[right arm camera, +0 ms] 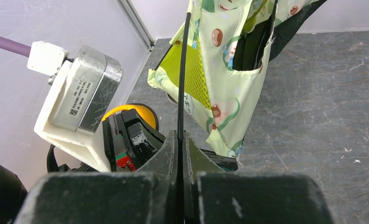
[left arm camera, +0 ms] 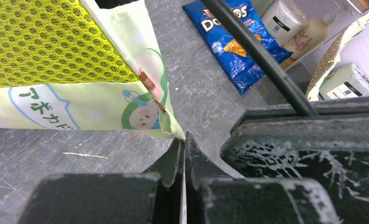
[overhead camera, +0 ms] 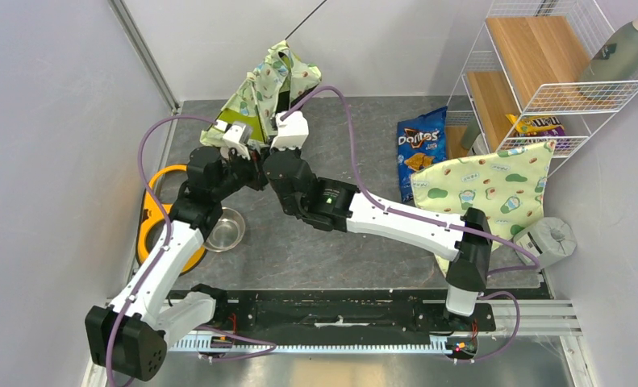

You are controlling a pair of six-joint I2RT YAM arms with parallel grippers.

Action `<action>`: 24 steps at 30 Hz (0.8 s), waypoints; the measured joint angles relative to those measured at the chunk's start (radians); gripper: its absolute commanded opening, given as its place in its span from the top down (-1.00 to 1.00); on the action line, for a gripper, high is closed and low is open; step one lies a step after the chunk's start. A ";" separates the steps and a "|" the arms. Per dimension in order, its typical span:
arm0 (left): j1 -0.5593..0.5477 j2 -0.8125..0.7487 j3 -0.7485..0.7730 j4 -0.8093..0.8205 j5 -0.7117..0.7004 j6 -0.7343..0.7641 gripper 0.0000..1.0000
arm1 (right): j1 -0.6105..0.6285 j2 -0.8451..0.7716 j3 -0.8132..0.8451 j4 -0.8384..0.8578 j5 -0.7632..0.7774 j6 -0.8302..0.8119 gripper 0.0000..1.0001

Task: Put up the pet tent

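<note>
The pet tent hangs half collapsed at the back of the table, cream-green avocado print with a lime mesh panel. My left gripper is shut, and the tent's lower corner runs into its jaw tips. Right beside it, my right gripper is shut on a thin black pole. That pole rises from the jaws into the tent fabric, and its far end pokes out above the tent. The same pole crosses the left wrist view.
A Doritos bag lies right of centre. A flat avocado-print pad leans against a white wire shelf. A grey roll sits at the right edge. A yellow ring and a steel bowl lie by the left wall.
</note>
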 measured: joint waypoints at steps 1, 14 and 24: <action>-0.004 0.003 0.000 0.002 -0.003 -0.001 0.96 | -0.002 -0.004 -0.006 0.000 0.003 0.003 1.00; -0.034 0.013 -0.069 0.077 -0.062 -0.018 0.96 | -0.105 -0.107 -0.225 -0.017 -0.160 0.300 1.00; -0.035 0.013 -0.099 0.130 -0.098 -0.027 0.96 | -0.188 -0.104 -0.311 0.219 -0.264 0.446 1.00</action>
